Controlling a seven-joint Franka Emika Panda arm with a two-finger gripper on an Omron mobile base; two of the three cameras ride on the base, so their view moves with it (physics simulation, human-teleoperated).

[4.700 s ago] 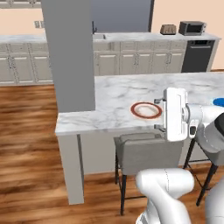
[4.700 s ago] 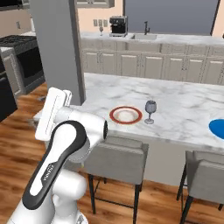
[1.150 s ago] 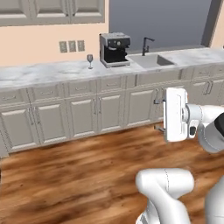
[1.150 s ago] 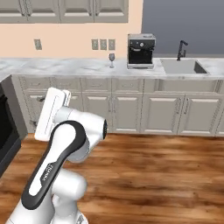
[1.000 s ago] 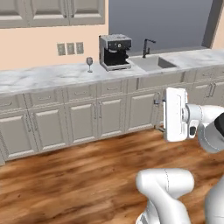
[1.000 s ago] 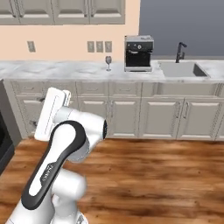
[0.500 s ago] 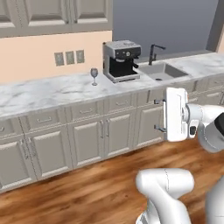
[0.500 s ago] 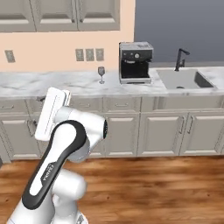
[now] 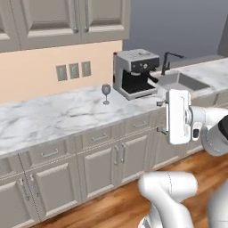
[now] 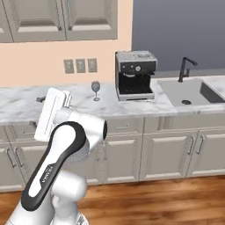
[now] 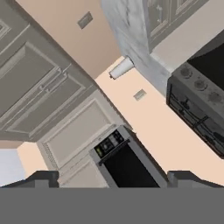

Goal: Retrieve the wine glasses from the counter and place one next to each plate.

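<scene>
**Closing on the bench for a wine glass**

Left base view: a wine glass (image 9: 106, 93) is standing upright on the marble bench (image 9: 53, 118), toward the back near the peach backsplash, at about 9 o'clock of the coffee machine (image 9: 136, 72) and below the outlet plates (image 9: 73, 70). Bare marble is lying between glass and machine. The arm is sitting folded at 3 o'clock of the picture, well apart from the glass. A sink (image 9: 180, 81) with a dark tap is lying beyond the machine.

Right base view: the same wine glass (image 10: 96, 90) is showing at about 9 o'clock of the coffee machine (image 10: 135, 74), free on all sides. The arm's white forearm is rising at 9 o'clock of the frame, not reaching over the bench (image 10: 132, 103).

Hand view: the end effector (image 11: 112, 177) is pointing away from the bench, toward upper cabinets and an appliance; its two dark tips are sitting wide apart with nothing between them.

Judging the step: the approach is under way, and the grasp is not yet begun. To do it well, the hand should be turning toward the glass, coming in level from the front, closing on the stem or lower bowl, keeping the jaws clear of the machine, and lifting straight so the foot is not dragging and tipping.
</scene>
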